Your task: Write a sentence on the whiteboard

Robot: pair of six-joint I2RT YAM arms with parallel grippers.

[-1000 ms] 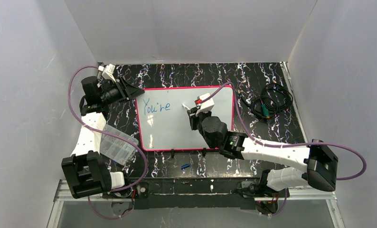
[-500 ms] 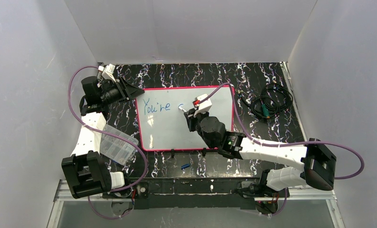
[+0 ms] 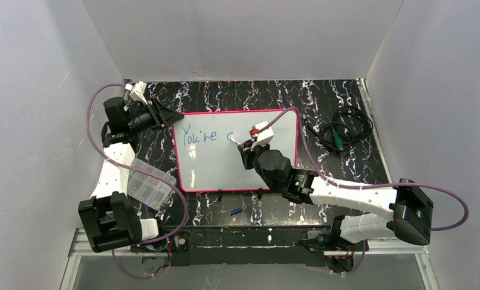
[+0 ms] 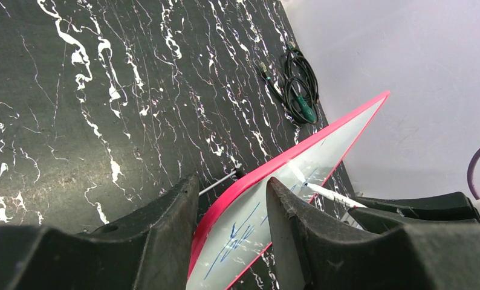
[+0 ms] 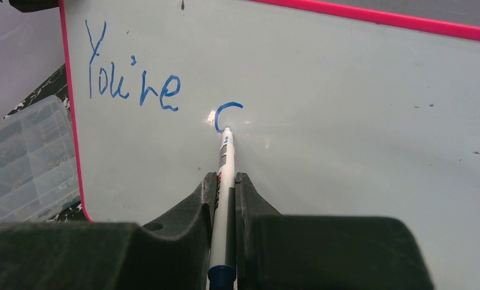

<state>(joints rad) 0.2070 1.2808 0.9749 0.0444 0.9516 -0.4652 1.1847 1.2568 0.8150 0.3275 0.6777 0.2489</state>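
Note:
The whiteboard [image 3: 225, 172], glossy white in a pink frame, stands at a slant on the black marbled table. On it the sentence [image 3: 200, 135] reads "You're" in blue, followed by a lone "c" [image 5: 227, 113]. My right gripper [image 5: 225, 176] is shut on a white marker [image 5: 227, 151] whose tip touches the board just below the "c". Seen from above, the right gripper [image 3: 245, 147] hovers over the board's upper middle. At the board's top left corner my left gripper [image 3: 170, 116] straddles the pink edge, one finger on each side, pinching the whiteboard [image 4: 328, 145].
A clear plastic compartment box [image 3: 147, 181] sits left of the board beside the left arm. A coil of black cable [image 3: 343, 130] lies at the right back. A small blue cap [image 3: 236, 211] rests near the front edge. White walls enclose the table.
A blue "c" has appeared after "You're". The right gripper with the marker has shifted slightly along that stroke. The left arm has stayed put.

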